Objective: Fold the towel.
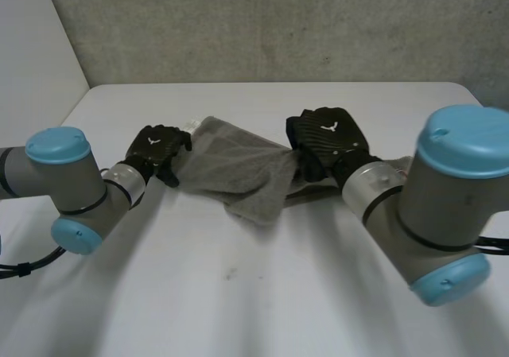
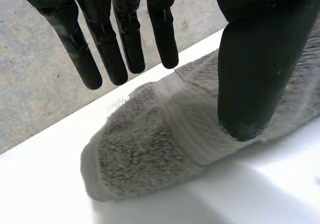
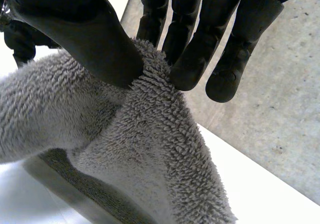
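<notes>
1. Grey towel [image 1: 238,174] lies crumpled on the white desk [image 1: 238,293], between the two hands and toward the far side.
2. Left hand [image 1: 159,152] is at the towel's left edge. In its wrist view the fingers [image 2: 125,39] are straight and spread, apart from the thumb [image 2: 255,59]. The towel is below them and they pinch nothing.
3. Right hand [image 1: 326,138] is over the towel, right of its middle. Its thumb and fingers [image 3: 195,59] pinch a raised fold of the cloth.
</notes>
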You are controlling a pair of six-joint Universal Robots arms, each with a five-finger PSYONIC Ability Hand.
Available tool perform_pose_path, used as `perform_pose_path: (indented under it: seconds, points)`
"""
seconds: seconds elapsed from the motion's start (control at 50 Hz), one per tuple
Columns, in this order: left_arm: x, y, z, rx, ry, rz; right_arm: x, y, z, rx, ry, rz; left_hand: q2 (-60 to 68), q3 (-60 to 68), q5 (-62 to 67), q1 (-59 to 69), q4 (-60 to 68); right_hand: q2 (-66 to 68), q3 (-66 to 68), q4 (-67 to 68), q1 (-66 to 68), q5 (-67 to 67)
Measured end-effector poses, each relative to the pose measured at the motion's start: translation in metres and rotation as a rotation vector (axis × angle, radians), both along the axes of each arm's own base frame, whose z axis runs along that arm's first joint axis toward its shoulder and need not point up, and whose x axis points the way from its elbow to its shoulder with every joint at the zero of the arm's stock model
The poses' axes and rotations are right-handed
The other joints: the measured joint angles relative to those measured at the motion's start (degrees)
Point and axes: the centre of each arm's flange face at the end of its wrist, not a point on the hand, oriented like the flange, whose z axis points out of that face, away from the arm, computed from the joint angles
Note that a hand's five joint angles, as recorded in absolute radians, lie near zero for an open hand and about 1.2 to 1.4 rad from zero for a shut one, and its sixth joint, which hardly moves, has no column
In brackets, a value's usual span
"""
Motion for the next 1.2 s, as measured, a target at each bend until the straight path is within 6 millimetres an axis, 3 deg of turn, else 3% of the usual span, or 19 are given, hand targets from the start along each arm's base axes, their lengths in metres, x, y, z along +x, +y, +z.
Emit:
perform_pose_path:
  seconds: [0.32, 0.62, 0.76, 0.82, 0.88, 0.96, 1.12, 1.2]
  points:
    - [-0.005, 0.003, -0.008, 0.01, -0.005, -0.015, -0.036, -0.004, 0.012, 0.019, 0.001, -0.027, -0.3, -0.2, -0.3, -0.3, -0.2, -0.1, 0.0, 0.0, 0.0, 0.0]
    - [-0.005, 0.005, -0.015, 0.032, -0.011, -0.016, -0.048, -0.01, 0.005, 0.044, 0.009, -0.037, 1.4, 1.3, 1.4, 1.2, 1.3, -0.1, 0.0, 0.0, 0.0, 0.0]
    - [-0.009, 0.006, -0.02, 0.03, -0.023, -0.026, -0.048, -0.01, 0.004, 0.047, 0.011, -0.037, 27.8, 27.7, 27.9, 27.3, 27.8, -0.1, 0.0, 0.0, 0.0, 0.0]
    - [-0.013, 0.009, -0.018, 0.009, -0.049, -0.038, -0.051, -0.013, 0.004, 0.044, 0.01, -0.046, 33.6, 33.4, 32.7, 32.1, 33.3, -0.1, 0.0, 0.0, 0.0, 0.0]
    - [-0.017, 0.013, -0.008, -0.031, -0.081, -0.048, -0.055, -0.018, 0.006, 0.039, 0.008, -0.065, 35.6, 35.5, 34.5, 33.4, 35.6, -0.1, 0.0, 0.0, 0.0, 0.0]
    - [-0.017, 0.023, 0.025, -0.105, -0.101, -0.049, -0.063, -0.025, 0.01, 0.036, 0.007, -0.093, 36.4, 36.3, 35.2, 34.0, 36.4, -0.1, 0.0, 0.0, 0.0, 0.0]
    - [0.002, 0.068, 0.125, -0.274, -0.068, 0.003, -0.092, -0.029, 0.044, 0.038, 0.056, -0.155, 36.6, 36.5, 35.5, 34.2, 36.6, -0.1, 0.0, 0.0, 0.0, 0.0]
    - [0.011, 0.094, 0.162, -0.327, -0.05, 0.021, -0.106, -0.028, 0.066, 0.028, 0.106, -0.167, 36.7, 36.5, 35.7, 34.5, 36.6, -0.1, 0.0, 0.0, 0.0, 0.2]
